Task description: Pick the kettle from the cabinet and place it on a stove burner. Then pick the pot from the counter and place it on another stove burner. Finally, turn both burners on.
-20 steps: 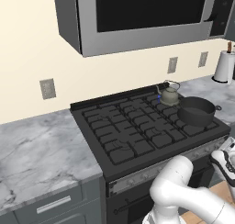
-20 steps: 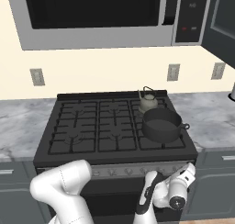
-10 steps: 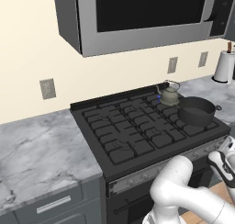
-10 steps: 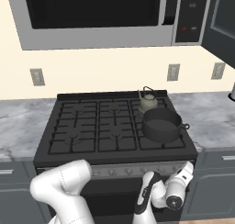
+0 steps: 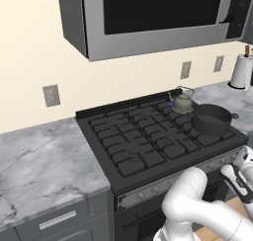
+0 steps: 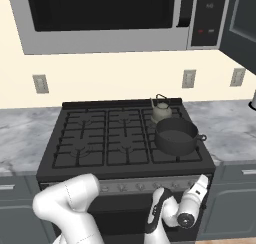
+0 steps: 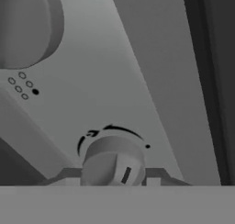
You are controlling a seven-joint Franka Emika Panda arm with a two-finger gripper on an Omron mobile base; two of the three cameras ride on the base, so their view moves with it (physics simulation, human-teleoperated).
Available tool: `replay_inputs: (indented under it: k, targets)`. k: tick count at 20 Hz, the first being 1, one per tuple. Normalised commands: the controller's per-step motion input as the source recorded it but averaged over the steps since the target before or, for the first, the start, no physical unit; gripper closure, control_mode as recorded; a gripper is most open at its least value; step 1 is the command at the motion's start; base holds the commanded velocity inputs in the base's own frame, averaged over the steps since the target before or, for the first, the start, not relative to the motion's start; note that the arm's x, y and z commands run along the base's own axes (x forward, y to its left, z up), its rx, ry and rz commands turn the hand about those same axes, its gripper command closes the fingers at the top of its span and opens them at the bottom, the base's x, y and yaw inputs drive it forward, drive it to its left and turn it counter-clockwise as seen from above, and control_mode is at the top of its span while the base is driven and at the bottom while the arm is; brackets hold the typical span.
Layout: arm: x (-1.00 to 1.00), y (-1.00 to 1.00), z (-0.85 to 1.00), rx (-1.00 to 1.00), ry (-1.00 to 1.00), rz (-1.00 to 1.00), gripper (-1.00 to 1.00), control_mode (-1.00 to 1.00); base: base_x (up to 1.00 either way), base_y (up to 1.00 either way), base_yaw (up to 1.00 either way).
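Presently the small grey-olive metal kettle (image 6: 161,110) sits on the rear right section of the black cast-iron stove burners (image 6: 120,135), and the wide dark charcoal pot (image 6: 176,136) sits on the front right section, just in front of the kettle. Both placements look complete; the kettle's burner is already lit, and lighting the pot's appears to be what remains.

The arm's jaws (image 7: 112,179) are low at the front panel of the cooktop. In the hand view a round grey control knob (image 7: 114,159) lies directly ahead of the jaws, centred between the two dark finger tips (image 7: 66,175), with its axis pointing straight back along the line of the jaws. Its dark pointer mark sits near the lower edge, slightly tilted. A second, larger-looking knob (image 7: 25,28) lies well apart, up and to the left of the jaws.

The jaws stand partly spread to either side of the knob's base; whether they are pressing on it cannot be told.
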Motion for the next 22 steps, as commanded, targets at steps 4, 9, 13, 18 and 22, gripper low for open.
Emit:
replay_inputs:
  k: [4,9,13,18,22]
  targets:
    - [0.0,0.0,0.0,-0.14,0.0,0.03,1.0,-1.0,0.0,0.0,0.0]
    - [0.0,0.02,0.0,-0.11,0.0,0.01,1.0,-1.0,0.0,0.0,0.0]
    - [0.0,0.05,0.0,-0.07,0.01,0.0,1.0,-1.0,0.0,0.0,0.0]
    - [0.0,0.04,-0.01,-0.03,0.03,0.0,1.0,-1.0,0.0,0.0,0.0]
    - [0.0,0.01,-0.02,-0.01,0.06,0.0,-1.0,-1.0,0.0,0.0,0.0]
